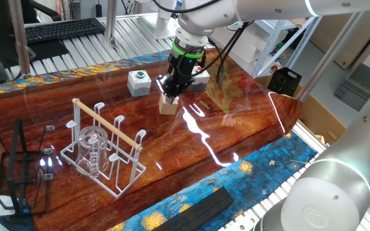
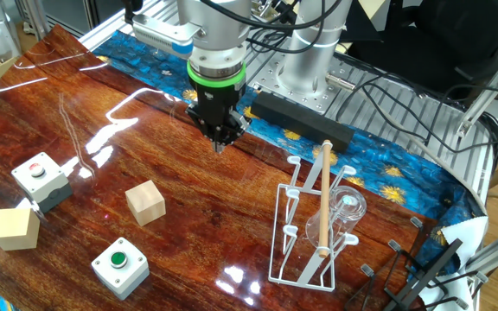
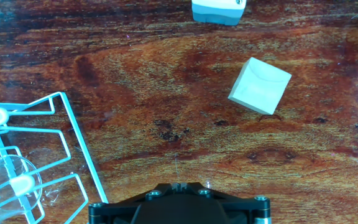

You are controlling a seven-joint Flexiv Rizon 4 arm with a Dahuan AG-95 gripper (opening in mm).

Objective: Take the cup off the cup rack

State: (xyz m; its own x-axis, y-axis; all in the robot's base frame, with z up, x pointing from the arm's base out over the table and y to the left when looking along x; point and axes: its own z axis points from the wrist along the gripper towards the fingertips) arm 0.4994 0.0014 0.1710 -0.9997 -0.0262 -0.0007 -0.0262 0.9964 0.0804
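Cup sits inverted on the cup rack, untouched.
End effector hangs well apart from it over bare counter, fingers together (or nearly so), a wooden cube nearby.

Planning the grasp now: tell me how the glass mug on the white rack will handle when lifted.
The glass mug is clear and smooth, so probably slippery and fragile. It sits over a peg of the white wire rack, so it likely needs a straight upward lift; the light-looking rack may shift or tip if the mug snags.
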